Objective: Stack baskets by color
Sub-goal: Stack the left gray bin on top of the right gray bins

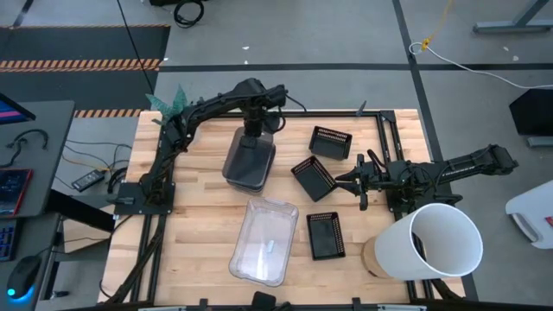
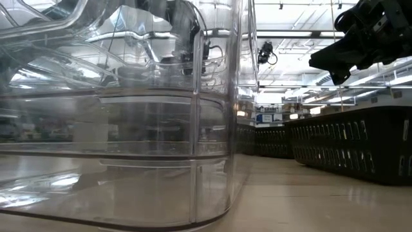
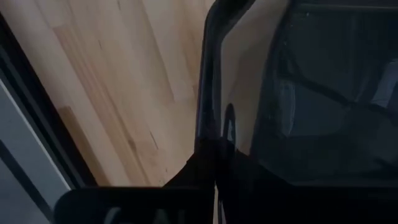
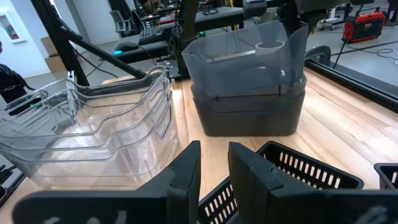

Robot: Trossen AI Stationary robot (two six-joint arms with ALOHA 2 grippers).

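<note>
**Left gripper clamps the grey basket's rim**

The smoky grey baskets (image 1: 250, 162) sit stacked near the table's (image 1: 199, 233) far edge, the left gripper (image 1: 252, 130) pinched shut on their far rim. The clear baskets (image 1: 263, 242) lie at the near edge. The right gripper (image 1: 340, 181), fingers narrowly parted and empty, hovers beside a black slatted basket (image 1: 313, 178).

My left gripper (image 1: 252, 130) is on the grey baskets (image 1: 249, 162) mid-desk (image 1: 199, 233); the clear baskets (image 1: 263, 240) sit by the front edge.
</note>
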